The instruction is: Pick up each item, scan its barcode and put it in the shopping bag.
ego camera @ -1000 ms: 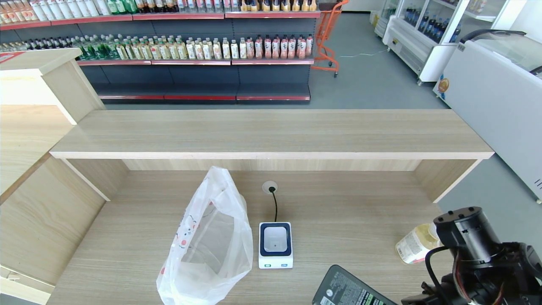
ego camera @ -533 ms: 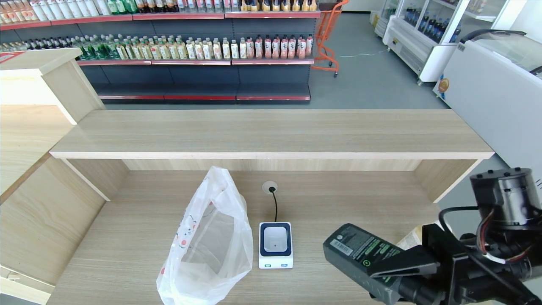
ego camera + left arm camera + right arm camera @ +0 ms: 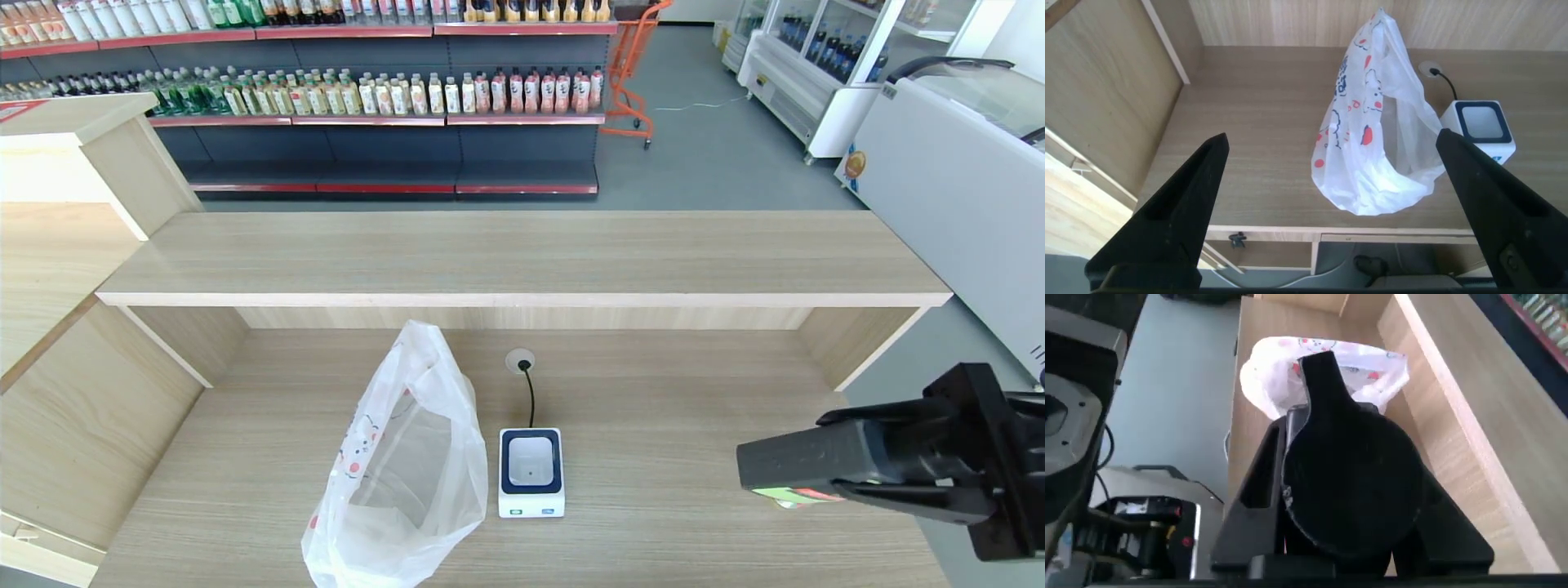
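Observation:
A white plastic shopping bag (image 3: 404, 474) stands open on the wooden counter, left of the white and blue barcode scanner (image 3: 531, 472). My right gripper (image 3: 841, 456) is shut on a flat dark pack (image 3: 784, 461), held edge-on above the counter's right end. A sliver of a bottle's label (image 3: 788, 495) shows under the pack; the bottle is otherwise hidden. In the right wrist view the pack (image 3: 1351, 482) sits between the fingers, with the bag (image 3: 1278, 371) beyond. My left gripper (image 3: 1331, 208) hangs open high above the bag (image 3: 1372, 139) and scanner (image 3: 1484, 125), holding nothing.
A raised counter ledge (image 3: 522, 261) runs along the back, with side walls at both ends of the lower desk. The scanner's cable goes into a grommet (image 3: 520, 360). Bare desk lies between the scanner and the right end.
My right gripper has lifted the dark pack from the counter's front edge, carried it up and to the right, and turned it edge-on. It now covers the bottle.

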You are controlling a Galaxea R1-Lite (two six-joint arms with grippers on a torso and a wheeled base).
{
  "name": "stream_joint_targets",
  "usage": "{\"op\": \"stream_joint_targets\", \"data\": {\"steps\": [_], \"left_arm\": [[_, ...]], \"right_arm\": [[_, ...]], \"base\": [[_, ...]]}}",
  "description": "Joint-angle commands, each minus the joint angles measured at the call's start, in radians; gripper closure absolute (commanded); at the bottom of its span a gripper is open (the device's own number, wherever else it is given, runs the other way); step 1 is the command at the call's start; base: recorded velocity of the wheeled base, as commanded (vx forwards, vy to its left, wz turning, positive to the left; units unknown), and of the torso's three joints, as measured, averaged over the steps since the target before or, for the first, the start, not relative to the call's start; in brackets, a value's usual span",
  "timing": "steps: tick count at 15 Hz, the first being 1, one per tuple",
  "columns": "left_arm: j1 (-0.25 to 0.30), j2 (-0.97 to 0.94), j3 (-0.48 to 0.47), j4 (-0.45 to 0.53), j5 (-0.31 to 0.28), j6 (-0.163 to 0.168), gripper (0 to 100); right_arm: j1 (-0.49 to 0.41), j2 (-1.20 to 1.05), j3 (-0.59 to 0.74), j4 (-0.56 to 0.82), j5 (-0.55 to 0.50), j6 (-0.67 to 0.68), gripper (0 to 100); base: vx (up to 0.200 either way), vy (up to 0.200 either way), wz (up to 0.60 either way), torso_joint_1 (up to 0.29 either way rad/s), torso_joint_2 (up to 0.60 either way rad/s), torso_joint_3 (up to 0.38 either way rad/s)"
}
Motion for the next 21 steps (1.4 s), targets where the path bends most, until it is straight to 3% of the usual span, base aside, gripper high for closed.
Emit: {"op": "stream_joint_targets", "data": {"steps": [1,4,7,10,13,16,21], "left_arm": [[0.000,0.000,0.000,0.000,0.000,0.000,0],[0.000,0.000,0.000,0.000,0.000,0.000,0],[0.000,0.000,0.000,0.000,0.002,0.000,0],[0.000,0.000,0.000,0.000,0.000,0.000,0],[0.000,0.000,0.000,0.000,0.000,0.000,0],[0.000,0.000,0.000,0.000,0.000,0.000,0],[0.000,0.000,0.000,0.000,0.000,0.000,0]], "right_arm": [[-0.093,0.016,-0.015,-0.150,-0.025,0.353,100],[-0.064,0.124,-0.030,-0.226,-0.132,0.741,100],[0.090,0.263,-0.032,-0.230,-0.301,0.968,100],[0.208,0.386,0.005,-0.271,-0.321,0.971,100],[0.268,0.538,0.020,-0.434,-0.397,0.951,100],[0.311,0.707,-0.043,-0.546,-0.448,0.956,100],[0.354,0.823,-0.199,-0.550,-0.485,1.002,100]], "base": [[0.000,0.000,0.00,0.000,0.00,0.000],[0.000,0.000,0.00,0.000,0.00,0.000],[0.000,0.000,0.00,0.000,0.00,0.000],[0.000,0.000,0.00,0.000,0.00,0.000],[0.000,0.000,0.00,0.000,0.00,0.000],[0.000,0.000,0.00,0.000,0.00,0.000],[0.000,0.000,0.00,0.000,0.00,0.000]]}}
